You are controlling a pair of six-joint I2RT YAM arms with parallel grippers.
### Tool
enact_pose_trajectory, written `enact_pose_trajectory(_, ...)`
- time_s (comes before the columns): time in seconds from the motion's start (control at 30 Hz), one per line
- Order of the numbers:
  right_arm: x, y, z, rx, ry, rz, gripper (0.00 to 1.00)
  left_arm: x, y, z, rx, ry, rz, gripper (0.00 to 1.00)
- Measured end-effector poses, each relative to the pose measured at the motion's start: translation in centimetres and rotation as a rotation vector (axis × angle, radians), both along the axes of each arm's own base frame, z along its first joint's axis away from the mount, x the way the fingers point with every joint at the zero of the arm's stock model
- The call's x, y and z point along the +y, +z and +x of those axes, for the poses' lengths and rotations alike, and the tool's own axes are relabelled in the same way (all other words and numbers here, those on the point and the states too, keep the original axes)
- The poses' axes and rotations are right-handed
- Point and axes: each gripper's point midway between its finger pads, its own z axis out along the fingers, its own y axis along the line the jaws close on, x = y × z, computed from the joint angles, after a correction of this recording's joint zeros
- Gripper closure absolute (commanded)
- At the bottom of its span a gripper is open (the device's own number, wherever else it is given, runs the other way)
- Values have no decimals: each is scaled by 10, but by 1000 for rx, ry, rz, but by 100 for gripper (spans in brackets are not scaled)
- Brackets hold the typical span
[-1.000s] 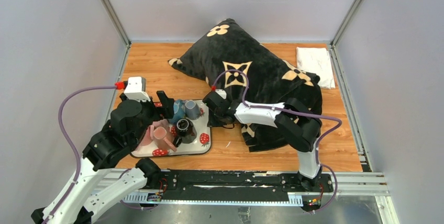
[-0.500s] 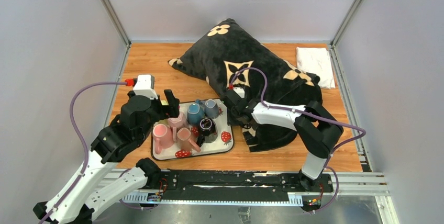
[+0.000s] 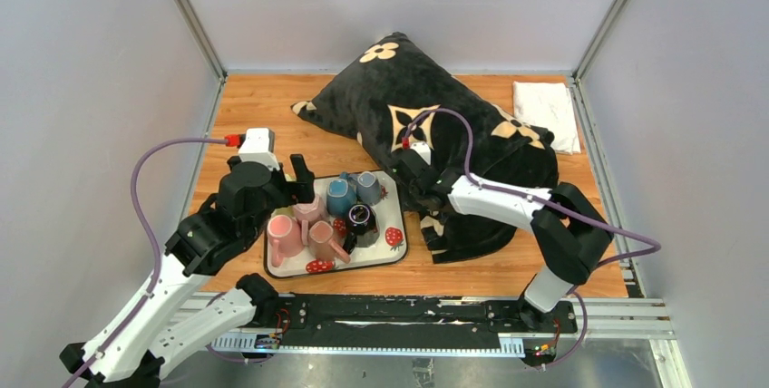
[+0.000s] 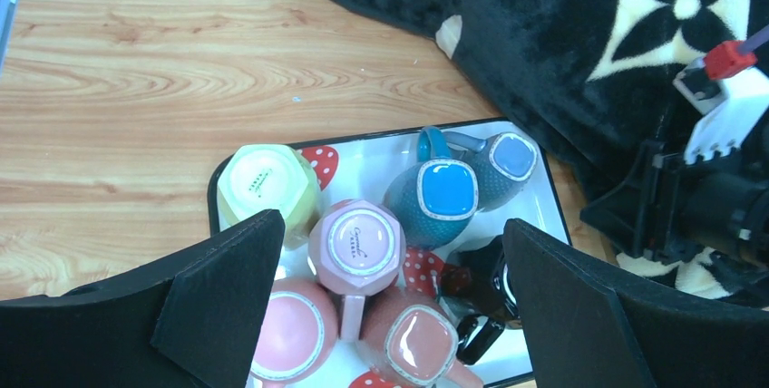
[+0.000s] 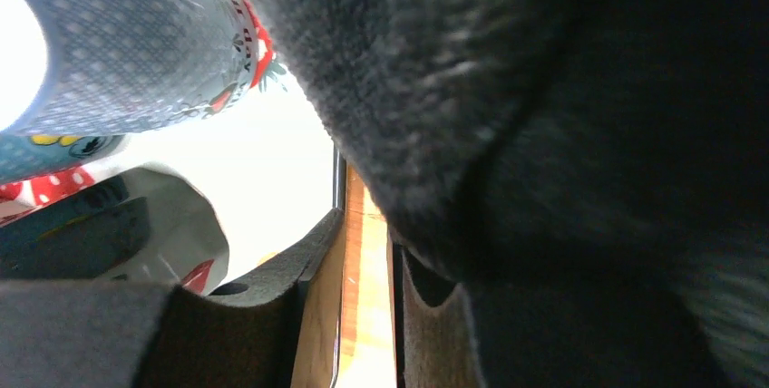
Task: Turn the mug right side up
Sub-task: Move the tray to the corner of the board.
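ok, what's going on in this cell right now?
Two arms are working at a tray packed with mugs, most of them standing bottom-up. The left gripper hangs wide open right above the cluster, roughly over the pink mug, touching nothing. The right gripper sits low at the tray's right edge, pressed against the black pillow, with its jaws only a sliver apart. Whether it grips the rim is unclear. No mug is held.

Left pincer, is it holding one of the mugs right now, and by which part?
Nothing is held. The left pincer stands wide open above the upside-down mugs on the tray, closed on none.
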Motion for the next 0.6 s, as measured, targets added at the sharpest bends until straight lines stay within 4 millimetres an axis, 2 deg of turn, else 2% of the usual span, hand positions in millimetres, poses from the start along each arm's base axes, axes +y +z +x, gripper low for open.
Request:
enact_pose_trajectory(0.27,-3,33,4,-78,52,20,68,-2,-7,2,26,1,21,0)
enact_pose_trajectory(0.43,-2,52,2,-127,88,41,67,5,-20,-1,78,34,52,0)
enact_pose_trajectory(0.6,1,56,-2,-137,117,66,67,15,-36,-10,152,77,87,0)
